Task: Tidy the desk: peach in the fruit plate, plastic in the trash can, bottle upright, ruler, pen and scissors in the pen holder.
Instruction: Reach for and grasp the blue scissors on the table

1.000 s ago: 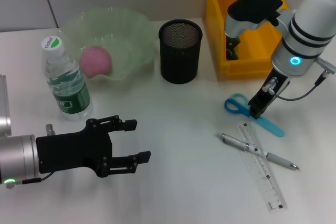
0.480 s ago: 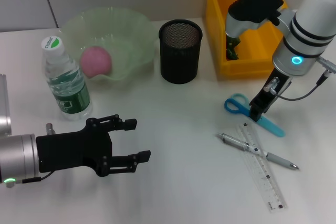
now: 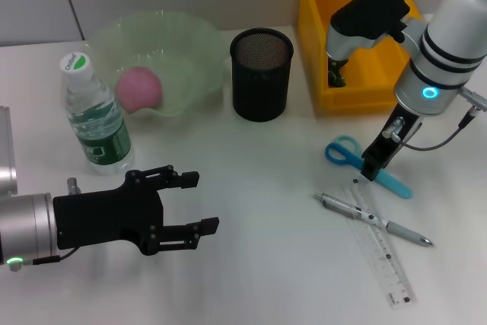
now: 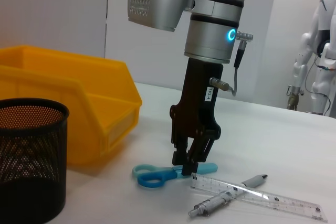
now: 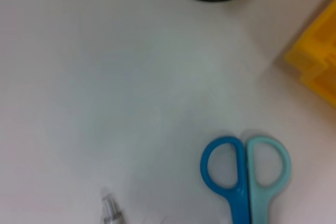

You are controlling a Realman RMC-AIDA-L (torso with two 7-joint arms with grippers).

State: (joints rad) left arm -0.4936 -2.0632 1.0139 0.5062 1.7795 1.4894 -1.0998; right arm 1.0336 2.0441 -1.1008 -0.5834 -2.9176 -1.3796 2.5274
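Three items left; right end effector (image 4: 189, 157), fingers nearly together over scissors (image 4: 170, 173), must clamp, then lift to pen holder (image 3: 261, 74).

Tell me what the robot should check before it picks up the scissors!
1. Right gripper right over the scissors, jaws low at the blades: ok.
2. Jaws closed on the scissors: cannot tell.
3. Scissors apart from the pen and ruler: ok.
4. Pen holder upright with its mouth open: ok.
5. Left gripper parked far from the scissors, jaws open: ok.
6. Peach in the fruit plate, bottle upright: ok.
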